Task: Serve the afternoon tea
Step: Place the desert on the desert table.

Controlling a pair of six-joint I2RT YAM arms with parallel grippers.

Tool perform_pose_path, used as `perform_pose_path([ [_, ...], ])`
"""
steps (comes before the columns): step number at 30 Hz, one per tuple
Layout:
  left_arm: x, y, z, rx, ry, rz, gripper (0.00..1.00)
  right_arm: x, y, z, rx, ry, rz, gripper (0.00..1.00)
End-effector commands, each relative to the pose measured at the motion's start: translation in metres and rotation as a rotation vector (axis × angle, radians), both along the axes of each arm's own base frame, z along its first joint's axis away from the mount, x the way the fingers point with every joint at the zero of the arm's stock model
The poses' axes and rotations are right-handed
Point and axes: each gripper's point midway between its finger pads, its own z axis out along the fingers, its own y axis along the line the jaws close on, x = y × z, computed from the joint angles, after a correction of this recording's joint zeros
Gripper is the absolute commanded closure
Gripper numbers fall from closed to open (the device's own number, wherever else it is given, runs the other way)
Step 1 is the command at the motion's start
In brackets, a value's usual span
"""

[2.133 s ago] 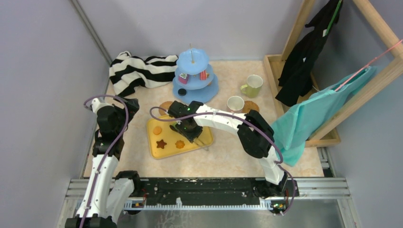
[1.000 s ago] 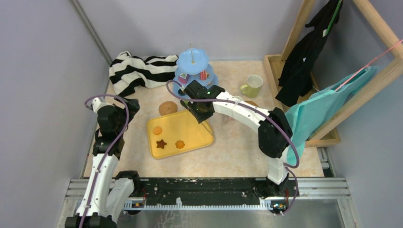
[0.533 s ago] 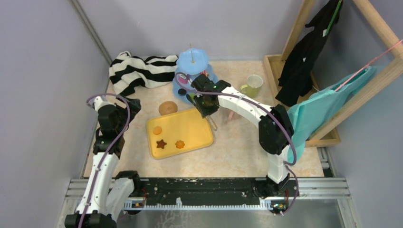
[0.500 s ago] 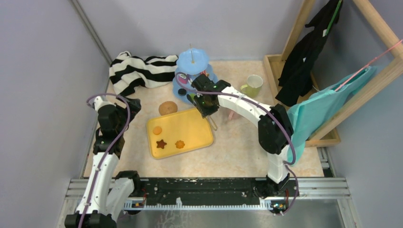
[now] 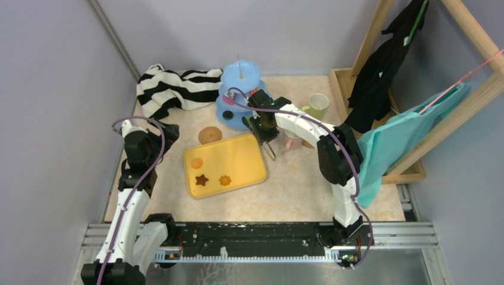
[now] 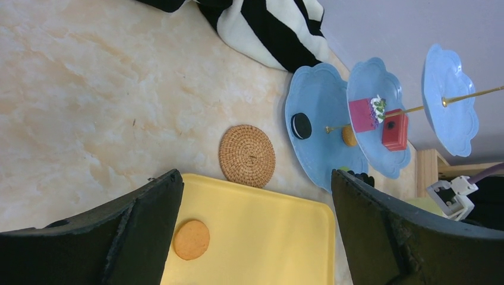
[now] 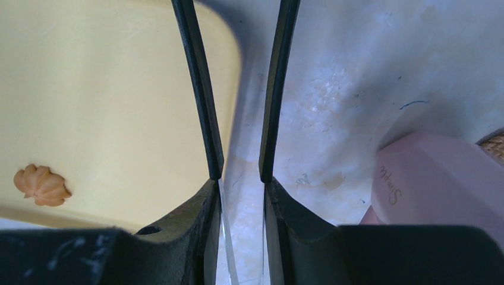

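A small cursive word runs sideways on the pale pink cup. It looks like "Simple", but I cannot read it for sure. That cup stands on the marble-patterned desk just right of the right claw, and a sliver of woven cork coaster shows beside it.

The right claw is clamped on thin dark tongs. Their two blades run nearly parallel with a narrow gap, and whether they pinch anything cannot be told. Their long axis slants toward the near right, just off the right edge of the rounded yellow tray.

The tray's long axis runs left to right, with its right end turned slightly back. Its left half carries a round orange cookie, a brown star cookie and an orange flower cookie. Bare desk lies along the tray's near and right edges.

The left claw gapes wide and holds nothing. It hovers left of the tray, near a second round cork coaster.

The light-blue three-tier stand stands upright at the back. A black sandwich cookie sits on its bottom tier, and a pink cake slice and a red cake slice sit on the middle one. The yellow-green cup stands back right with its handle pointing left.
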Motion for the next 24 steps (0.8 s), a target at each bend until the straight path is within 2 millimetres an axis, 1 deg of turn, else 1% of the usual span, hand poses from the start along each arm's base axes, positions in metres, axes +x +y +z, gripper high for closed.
perform_pose_path([
  [1, 0.005, -0.010, 0.006, -0.014, -0.049, -0.051, 0.01, 0.029, 0.007, 0.016, 0.064, -0.065, -0.009, 1.00],
  [4, 0.005, -0.010, 0.002, -0.017, -0.044, -0.053, 0.01, 0.035, 0.010, 0.013, 0.071, -0.059, -0.013, 1.00],
  [10, 0.003, -0.008, 0.004, -0.015, -0.057, -0.039, 0.01, 0.048, 0.019, 0.009, 0.079, -0.062, -0.016, 1.00],
  [14, 0.002, -0.007, 0.004, -0.009, -0.060, -0.040, 0.01, 0.055, 0.019, 0.006, 0.064, -0.066, -0.025, 1.00],
  [24, 0.002, -0.009, 0.004, -0.011, -0.062, -0.055, 0.01, 0.063, 0.017, 0.002, 0.045, -0.063, -0.039, 1.00],
])
